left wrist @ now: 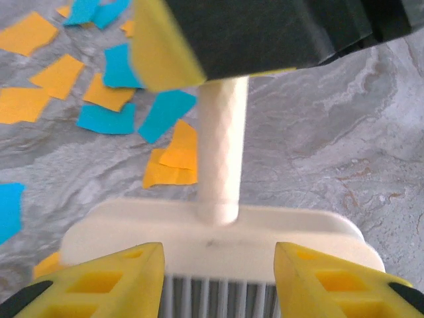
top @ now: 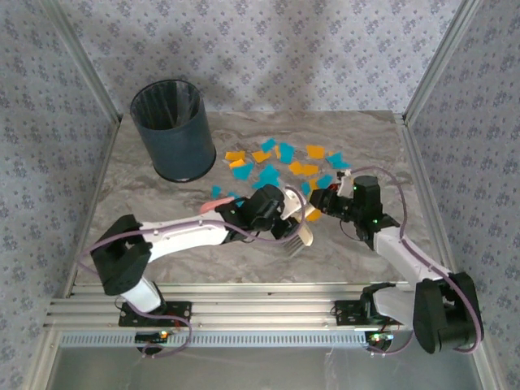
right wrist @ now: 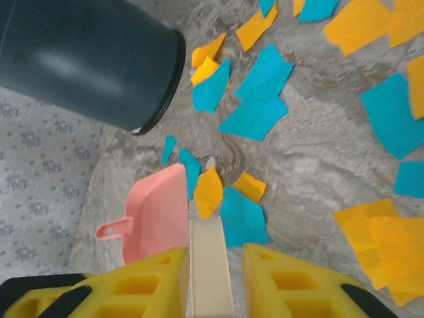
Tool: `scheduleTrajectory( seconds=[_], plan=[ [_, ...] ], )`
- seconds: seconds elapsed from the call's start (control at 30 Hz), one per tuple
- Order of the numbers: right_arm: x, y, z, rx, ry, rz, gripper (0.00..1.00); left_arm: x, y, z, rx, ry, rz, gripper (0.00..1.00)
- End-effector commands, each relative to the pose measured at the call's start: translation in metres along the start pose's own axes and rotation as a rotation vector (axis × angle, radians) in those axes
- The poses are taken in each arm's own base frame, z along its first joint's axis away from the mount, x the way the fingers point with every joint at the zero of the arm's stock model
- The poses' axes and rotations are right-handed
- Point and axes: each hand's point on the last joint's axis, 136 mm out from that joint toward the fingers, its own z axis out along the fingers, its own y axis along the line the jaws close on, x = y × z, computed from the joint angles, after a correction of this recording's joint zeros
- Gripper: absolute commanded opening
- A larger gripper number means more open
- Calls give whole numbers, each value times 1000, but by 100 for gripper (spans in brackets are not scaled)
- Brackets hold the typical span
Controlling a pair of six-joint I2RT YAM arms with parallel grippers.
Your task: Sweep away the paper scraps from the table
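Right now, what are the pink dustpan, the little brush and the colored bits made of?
The pink dustpan looks like moulded plastic, smooth and matte, with a thin even rim. The brush seems cream plastic too: one-piece head, faintly textured handle, pale bristles beneath. The scraps look like thin matte paper, lying flat with sharp cut edges.

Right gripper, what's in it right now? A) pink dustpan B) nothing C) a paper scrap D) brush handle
D: in the right wrist view, the right gripper has its yellow fingers closed on the cream brush handle, while the pink dustpan lies free beside it.
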Motion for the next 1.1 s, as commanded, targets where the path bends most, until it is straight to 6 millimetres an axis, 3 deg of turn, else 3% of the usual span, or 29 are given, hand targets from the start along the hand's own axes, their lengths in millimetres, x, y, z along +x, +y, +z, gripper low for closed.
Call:
scheduleTrajectory(
  seconds=[0.0,0.2,0.27,0.57,0.63,0.87,1.07],
  plan=[
    [-13,-3,-11,28,-61,15,0,-18,17,-32,-75,-72,4,48],
    [-26,-8,-25,55,-95,12,0,10,65,-77,-133,23,-112,50],
    [-31,-7,-30,56,-107,15,0,20,80,-93,-157,52,-137,55],
    [-43,-6,-50,84,-145,-11,0,65,124,-160,-219,196,-102,59],
    [-44,-8,-52,88,-150,-8,0,69,128,-166,-215,210,-100,63],
    [-44,-7,-56,91,-147,-4,0,106,124,-182,-82,390,-22,65],
    [-45,-7,-59,96,-155,-5,0,132,138,-187,-61,469,-25,67]
  ],
)
